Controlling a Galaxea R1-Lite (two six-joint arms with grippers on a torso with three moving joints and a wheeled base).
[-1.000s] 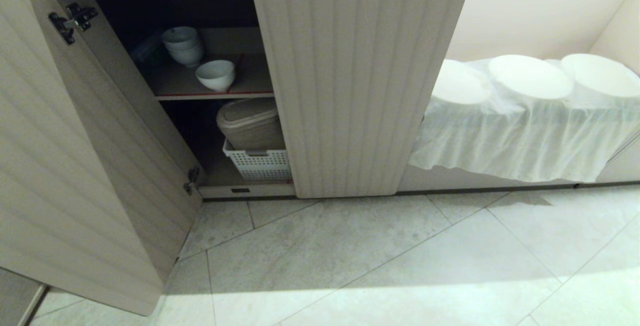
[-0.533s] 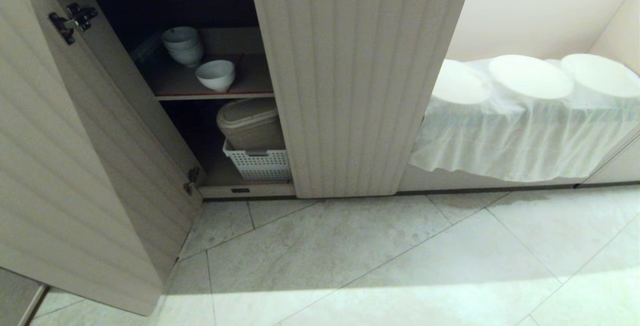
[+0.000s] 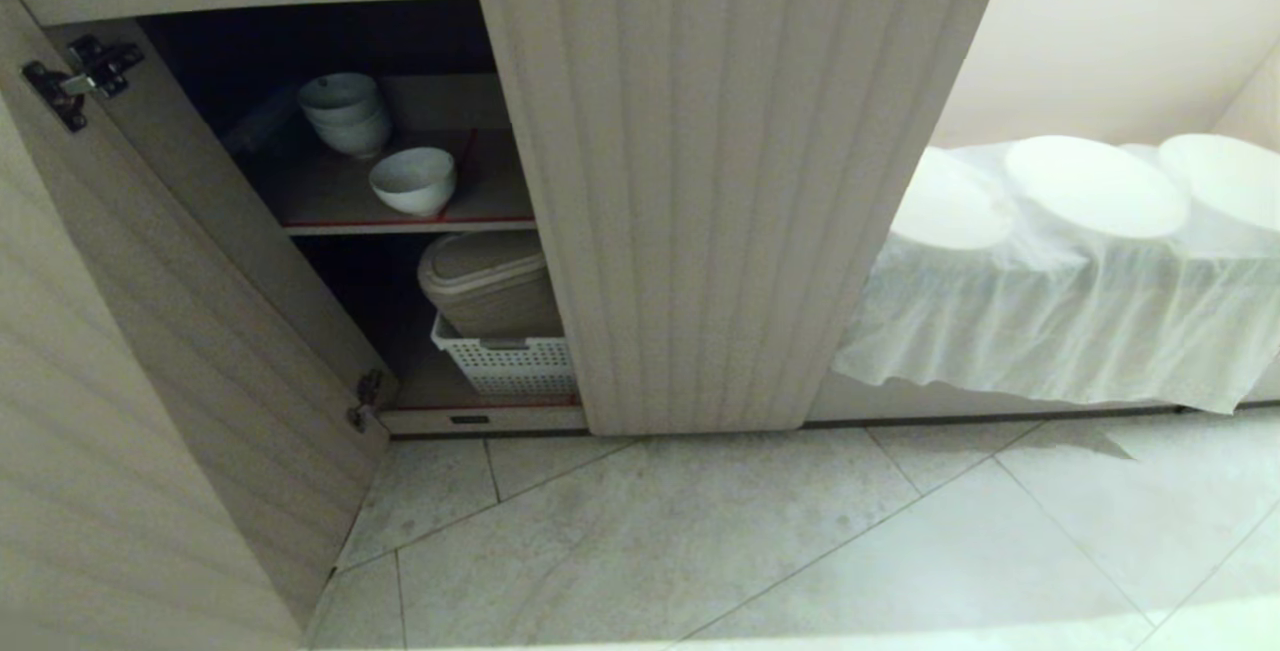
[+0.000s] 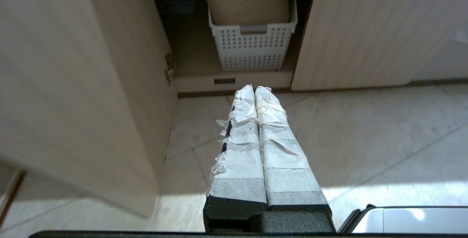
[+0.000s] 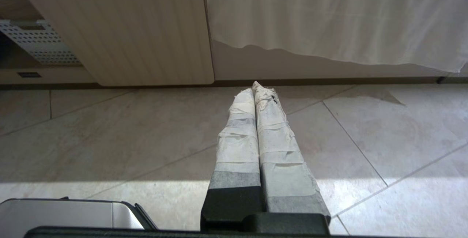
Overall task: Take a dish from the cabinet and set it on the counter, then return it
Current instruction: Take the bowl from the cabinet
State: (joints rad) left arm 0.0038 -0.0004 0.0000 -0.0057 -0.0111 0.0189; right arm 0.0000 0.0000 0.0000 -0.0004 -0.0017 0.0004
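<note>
Cabinet (image 3: 720,181): pale, fluted doors; left door swung wide on steel hinges, middle door shut. Dark interior exposed, evidently opened to give access to the shelves.

Upper shelf (image 3: 400,221), red-edged: holds the dish (image 3: 413,180), a plain white deep bowl standing upright and alone near the front edge, apart from the stack of bowls (image 3: 345,111) set further back. Its forward, separate position makes it the easiest piece to reach; judged the one to take.

Lower compartment: white perforated basket (image 3: 505,361) carrying a beige lidded container (image 3: 485,281), stored directly beneath the shelf.

Open bay to the right: white cloth (image 3: 1050,321) draped over the edge, with pale plates (image 3: 1095,186) resting on it.

Left gripper (image 4: 255,91): tape-wrapped fingers pressed together, holding nothing; poised low over the tiled floor (image 3: 750,531), aimed at the foot of the open compartment, well below the dish.

Right gripper (image 5: 254,91): fingers likewise pressed together and empty, pointing at the base of the shut door and the cloth's hem; on the move.

Desk: not in view.

Status, as judged: dish not yet taken; the approach to the shelf remains to be made, and the fingers must part first.
</note>
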